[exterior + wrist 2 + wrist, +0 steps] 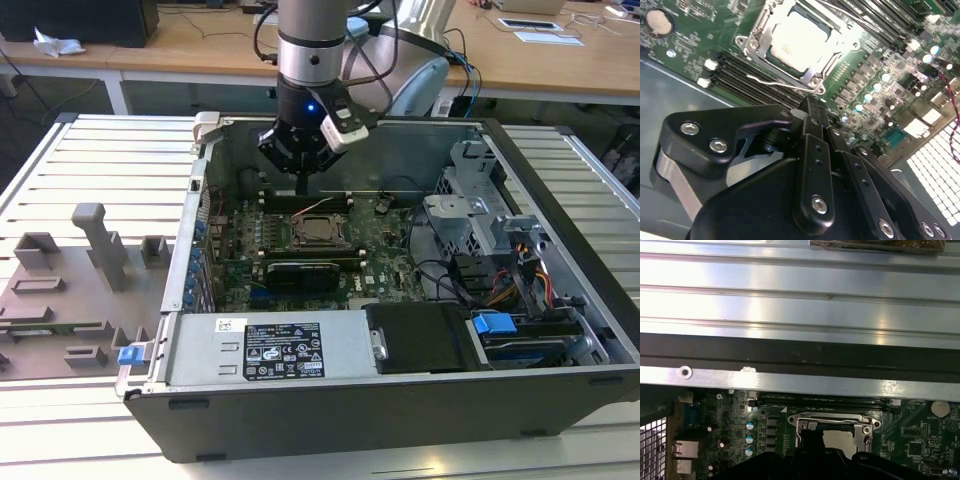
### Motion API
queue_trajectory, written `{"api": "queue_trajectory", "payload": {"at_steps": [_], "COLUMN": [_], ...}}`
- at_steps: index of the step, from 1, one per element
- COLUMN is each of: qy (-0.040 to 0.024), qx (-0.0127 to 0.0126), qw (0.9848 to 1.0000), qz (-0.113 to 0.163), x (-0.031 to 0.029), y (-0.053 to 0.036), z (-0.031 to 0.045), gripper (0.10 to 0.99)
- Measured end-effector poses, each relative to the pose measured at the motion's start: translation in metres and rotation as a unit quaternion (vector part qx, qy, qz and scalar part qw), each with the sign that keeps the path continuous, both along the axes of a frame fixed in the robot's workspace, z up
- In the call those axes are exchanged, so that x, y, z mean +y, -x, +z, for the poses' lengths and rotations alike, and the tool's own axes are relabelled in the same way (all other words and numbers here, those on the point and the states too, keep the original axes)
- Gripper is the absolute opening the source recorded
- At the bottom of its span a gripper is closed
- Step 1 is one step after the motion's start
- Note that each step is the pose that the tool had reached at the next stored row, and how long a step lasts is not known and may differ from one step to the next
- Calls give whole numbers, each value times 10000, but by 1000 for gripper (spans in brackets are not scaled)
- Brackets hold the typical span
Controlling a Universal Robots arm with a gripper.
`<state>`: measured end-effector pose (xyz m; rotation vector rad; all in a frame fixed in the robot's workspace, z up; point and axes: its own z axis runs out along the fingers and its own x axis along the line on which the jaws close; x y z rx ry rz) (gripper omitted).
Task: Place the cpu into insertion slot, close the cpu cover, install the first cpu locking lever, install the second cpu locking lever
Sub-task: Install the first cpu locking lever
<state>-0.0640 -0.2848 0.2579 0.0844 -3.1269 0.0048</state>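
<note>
The cpu (797, 37) lies flat in the insertion slot (300, 241) on the green motherboard (385, 250), its pale metal top plate facing up. The cpu cover (832, 416) is down over it, its thin silvery frame running around the plate, which shows through the window. In the second wrist view a thin wire lever (780, 83) lies along the socket edge closest to the gripper; whether it is hooked in place cannot be told.

The gripper (810, 107) hangs just beside that edge of the socket. Its black fingers are drawn together into one narrow tip, with nothing seen between them. In the exterior view the gripper (303, 188) points straight down over the board, between the socket and the far wall of the computer case (330, 420). Whether the tip touches the board or the lever cannot be told.

Long black memory slots (735, 75) run beside the socket, and a round coin cell (659, 21) sits on the board further off.

The case lies open on its side on a slatted metal table (90, 160). A power supply (285, 350) with a label fills the case's near edge. On the table, at the exterior view's left, rests a grey fixture plate (60, 300) with raised blocks.
</note>
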Motion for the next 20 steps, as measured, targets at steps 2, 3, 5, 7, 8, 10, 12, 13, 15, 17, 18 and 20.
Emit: {"api": "queue_trajectory", "payload": {"at_steps": [2, 3, 5, 7, 8, 10, 12, 13, 15, 17, 18, 20], "qy": [-1, -1, -1, -40, -90, -242, -439, -561, -729, -732, -732, -732], "qx": [-1, -1, -1, -1, -1, 0, -1, -1, -1, -1, -1, -1], "qw": [10000, 10000, 10000, 10000, 10000, 9997, 9990, 9984, 9973, 9973, 9973, 9973], "qz": [-1, -1, 0, 0, 0, 0, 0, 0, -3, -5, -4, -4], "x": [0, 0, 0, -8, -22, -43, -54, -58, -59, -59, -59, -60], "y": [-3, -4, -4, -4, -3, -1, -1, -1, -2, -1, 0, 1], "z": [-1, -1, -1, -3, -5, -8, -9, -9, -9, -9, -22, -54], "gripper": [106, 106, 106, 106, 106, 106, 106, 106, 106, 106, 106, 106]}}
